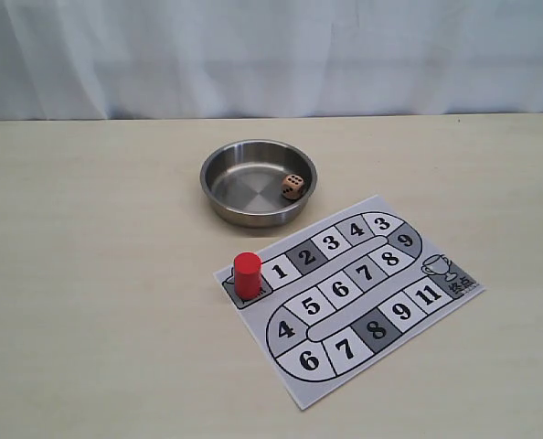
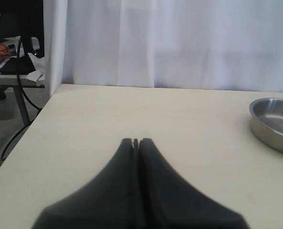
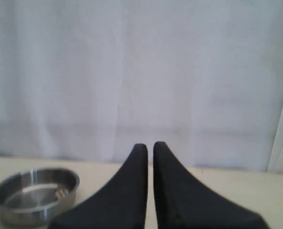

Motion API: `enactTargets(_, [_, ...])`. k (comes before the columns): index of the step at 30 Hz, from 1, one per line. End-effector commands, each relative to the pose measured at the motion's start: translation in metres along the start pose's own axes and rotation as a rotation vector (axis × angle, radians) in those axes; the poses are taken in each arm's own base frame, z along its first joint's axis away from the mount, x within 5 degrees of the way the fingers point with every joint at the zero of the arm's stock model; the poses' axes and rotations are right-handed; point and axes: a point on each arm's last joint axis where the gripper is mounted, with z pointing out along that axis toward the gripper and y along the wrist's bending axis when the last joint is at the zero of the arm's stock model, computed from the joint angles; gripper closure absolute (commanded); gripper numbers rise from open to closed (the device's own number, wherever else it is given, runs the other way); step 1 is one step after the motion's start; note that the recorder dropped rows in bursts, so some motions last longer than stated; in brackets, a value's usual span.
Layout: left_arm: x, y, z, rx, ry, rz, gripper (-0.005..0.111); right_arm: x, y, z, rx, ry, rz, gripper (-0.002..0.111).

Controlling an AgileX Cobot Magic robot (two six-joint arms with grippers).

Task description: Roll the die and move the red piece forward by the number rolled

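Black numerals in squares along a winding track, printed on the paper game board (image 1: 416, 261). Reads 1, 2, 3, 4, 3 along the far row, 9 at the bend, then 8, 7, 6, 5 back through the middle, 4 at the second bend, then 6, 7, 8, 9, 11 along the near row. Sets 2 and the near-row 8 on dark grey squares. Ends at a trophy sign (image 1: 439, 267) with two Chinese characters just below, too small to make out. Start-square lettering mostly hidden behind the red piece (image 1: 247, 274). Dark pips on the die (image 1: 292, 187), count unclear.
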Motion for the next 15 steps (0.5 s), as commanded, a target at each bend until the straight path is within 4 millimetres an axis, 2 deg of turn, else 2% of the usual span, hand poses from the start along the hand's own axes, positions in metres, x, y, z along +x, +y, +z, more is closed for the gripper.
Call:
enactTargets(1, [0.000, 0.000, 0.000, 0.000, -0.006, -0.004, 0.107, -0.022, -0.002, -0.003, 0.010, -0.255, 0.066, 0.104])
enactTargets(3, [0.000, 0.000, 0.000, 0.001, -0.010, -0.004, 0.107, -0.030, -0.002, -0.003, 0.003, -0.255, 0.115, 0.104])
enactTargets(9, [0.000, 0.000, 0.000, 0.001, -0.010, -0.004, 0.107, -0.101, -0.005, -0.012, -0.004, -0.114, 0.116, 0.104])
enactTargets(13, [0.000, 0.000, 0.000, 0.001, -0.010, -0.004, 0.107, -0.136, -0.006, 0.001, -0.003, -0.068, 0.104, 0.104])
enactTargets(15, [0.000, 0.000, 0.000, 0.001, -0.010, -0.004, 0.107, -0.147, -0.007, 0.009, -0.003, -0.050, 0.104, 0.104])
